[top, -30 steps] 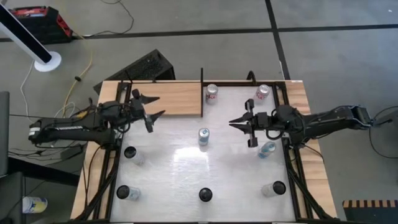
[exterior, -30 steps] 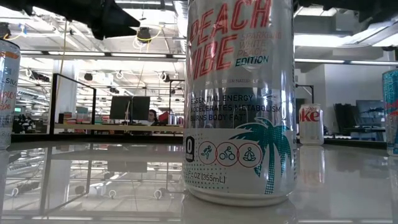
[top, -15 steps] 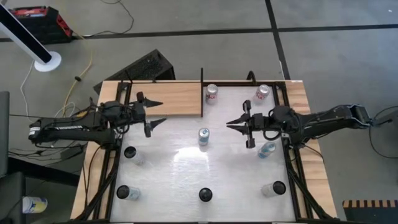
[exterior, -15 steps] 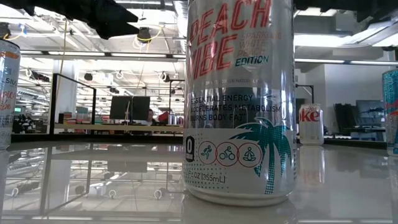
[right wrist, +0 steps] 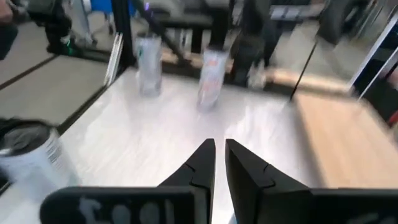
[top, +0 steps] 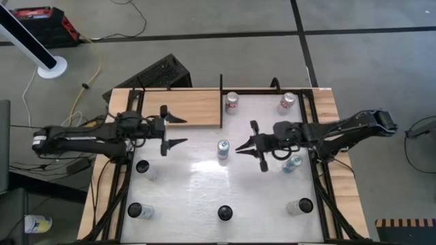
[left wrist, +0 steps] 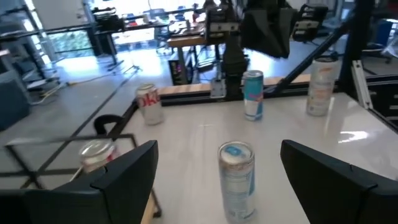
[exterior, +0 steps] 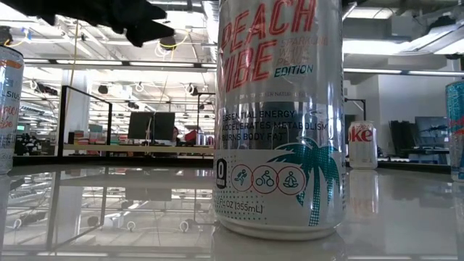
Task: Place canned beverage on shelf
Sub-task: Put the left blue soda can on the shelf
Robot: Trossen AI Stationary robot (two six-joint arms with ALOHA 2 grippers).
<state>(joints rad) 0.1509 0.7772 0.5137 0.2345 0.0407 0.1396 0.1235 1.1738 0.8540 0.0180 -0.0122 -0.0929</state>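
Note:
A silver-and-blue can (top: 223, 150) stands upright on its base at the middle of the white table; it also shows in the left wrist view (left wrist: 236, 177). The light-wood shelf (top: 184, 109) lies at the far left, and also shows in the right wrist view (right wrist: 336, 137). My left gripper (top: 185, 130) is open and empty, level, to the left of the can and pointing at it. My right gripper (top: 238, 148) is shut and empty, just to the right of the can, pointing toward the table's left.
Two cans (top: 231, 102) (top: 287, 101) stand at the far edge and one (top: 293, 163) stands at the right. Several dark-topped cans stand along the near side, one (exterior: 279, 116) right in front of the low camera. Black frame posts (top: 221, 88) rise beside the shelf.
My left gripper has gone toward the table's right, toward the middle can, and has turned level. My right gripper has gone toward the table's left and a little toward the near edge, closing on the same can. The can has not moved.

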